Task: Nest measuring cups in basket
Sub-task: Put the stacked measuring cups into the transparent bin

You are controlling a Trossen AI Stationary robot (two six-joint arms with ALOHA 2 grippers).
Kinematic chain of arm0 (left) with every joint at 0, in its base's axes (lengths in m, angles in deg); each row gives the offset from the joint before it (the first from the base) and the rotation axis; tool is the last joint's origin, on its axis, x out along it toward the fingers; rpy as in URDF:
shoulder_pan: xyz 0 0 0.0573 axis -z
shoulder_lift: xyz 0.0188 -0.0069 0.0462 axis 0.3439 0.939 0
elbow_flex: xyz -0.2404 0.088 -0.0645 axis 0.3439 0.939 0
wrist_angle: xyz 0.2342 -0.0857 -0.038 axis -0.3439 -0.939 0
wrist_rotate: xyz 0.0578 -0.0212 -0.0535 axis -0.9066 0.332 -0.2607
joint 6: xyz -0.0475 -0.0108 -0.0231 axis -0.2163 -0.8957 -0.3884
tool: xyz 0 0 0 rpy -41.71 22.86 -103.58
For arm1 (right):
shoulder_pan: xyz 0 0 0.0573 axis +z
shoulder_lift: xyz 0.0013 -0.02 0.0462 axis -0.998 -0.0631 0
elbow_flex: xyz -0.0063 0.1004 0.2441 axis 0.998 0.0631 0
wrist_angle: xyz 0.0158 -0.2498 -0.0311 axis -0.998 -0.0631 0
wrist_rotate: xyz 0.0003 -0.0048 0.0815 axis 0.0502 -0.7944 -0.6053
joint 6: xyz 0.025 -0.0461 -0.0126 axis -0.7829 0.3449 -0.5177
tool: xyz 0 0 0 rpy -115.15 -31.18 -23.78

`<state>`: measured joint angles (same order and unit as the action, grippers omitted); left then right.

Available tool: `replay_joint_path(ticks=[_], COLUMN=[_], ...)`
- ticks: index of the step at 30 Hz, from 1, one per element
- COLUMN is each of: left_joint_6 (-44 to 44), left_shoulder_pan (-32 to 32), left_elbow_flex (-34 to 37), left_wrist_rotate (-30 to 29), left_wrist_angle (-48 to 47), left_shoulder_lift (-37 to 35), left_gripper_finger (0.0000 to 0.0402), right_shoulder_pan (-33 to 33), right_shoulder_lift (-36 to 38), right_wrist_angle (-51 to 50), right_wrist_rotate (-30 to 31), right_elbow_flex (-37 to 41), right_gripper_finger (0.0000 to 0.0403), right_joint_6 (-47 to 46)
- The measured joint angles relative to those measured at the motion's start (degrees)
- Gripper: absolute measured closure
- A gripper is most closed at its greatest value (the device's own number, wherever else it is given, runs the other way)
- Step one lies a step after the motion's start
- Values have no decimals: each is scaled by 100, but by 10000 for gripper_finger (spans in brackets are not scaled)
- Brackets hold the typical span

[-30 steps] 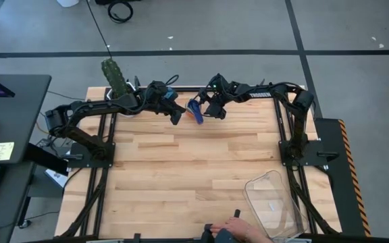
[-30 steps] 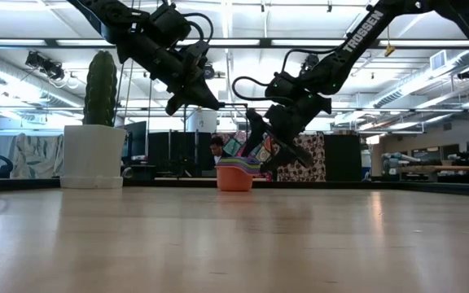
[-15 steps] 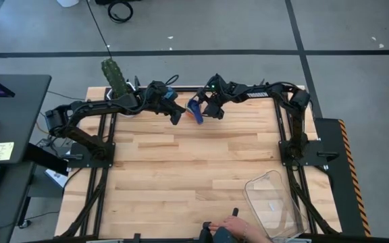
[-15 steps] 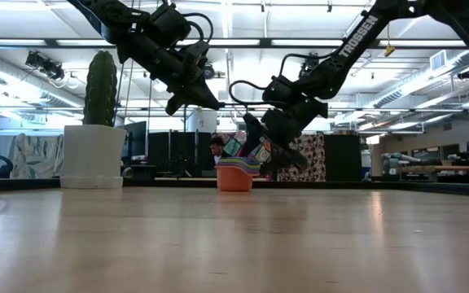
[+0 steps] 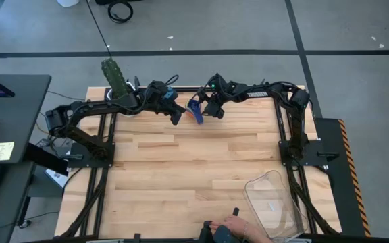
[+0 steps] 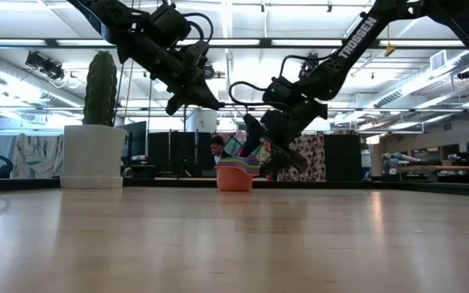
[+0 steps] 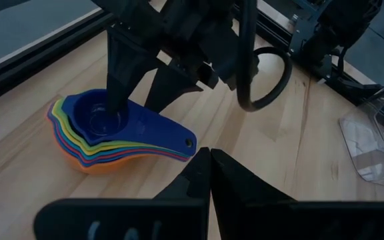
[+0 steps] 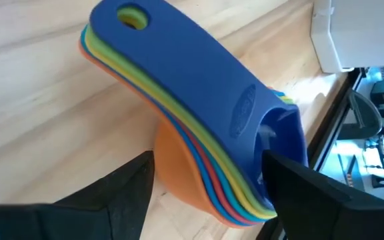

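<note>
right tool [image 5: 198, 112]: your fingers spread, straddling the nested measuring cups [image 5: 196, 111] on the surface [image 5: 181, 169].
left tool [image 5: 178, 116]: pressed together, empty, just beside the stack.

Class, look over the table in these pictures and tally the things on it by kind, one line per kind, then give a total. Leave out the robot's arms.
Nested stack of measuring cups: 1
Clear basket: 1
Cactus in white pot: 1
Total: 3
</note>
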<state>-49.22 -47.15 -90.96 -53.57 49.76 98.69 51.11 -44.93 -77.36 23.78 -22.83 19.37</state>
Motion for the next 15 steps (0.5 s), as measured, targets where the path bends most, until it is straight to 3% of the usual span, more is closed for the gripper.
replay_joint_path(ticks=[15], left_joint_6=[-2], left_shoulder_pan=[1], left_elbow_flex=[0], left_wrist_rotate=[2], left_wrist_angle=[-3], left_shoulder_lift=[0], left_gripper_finger=[388], right_shoulder_pan=[35], right_shoulder_lift=[-175], right_wrist_angle=[167], right_wrist_rotate=[-140], right_elbow_flex=[-4], right_gripper_finger=[177], right_joint_6=[-150])
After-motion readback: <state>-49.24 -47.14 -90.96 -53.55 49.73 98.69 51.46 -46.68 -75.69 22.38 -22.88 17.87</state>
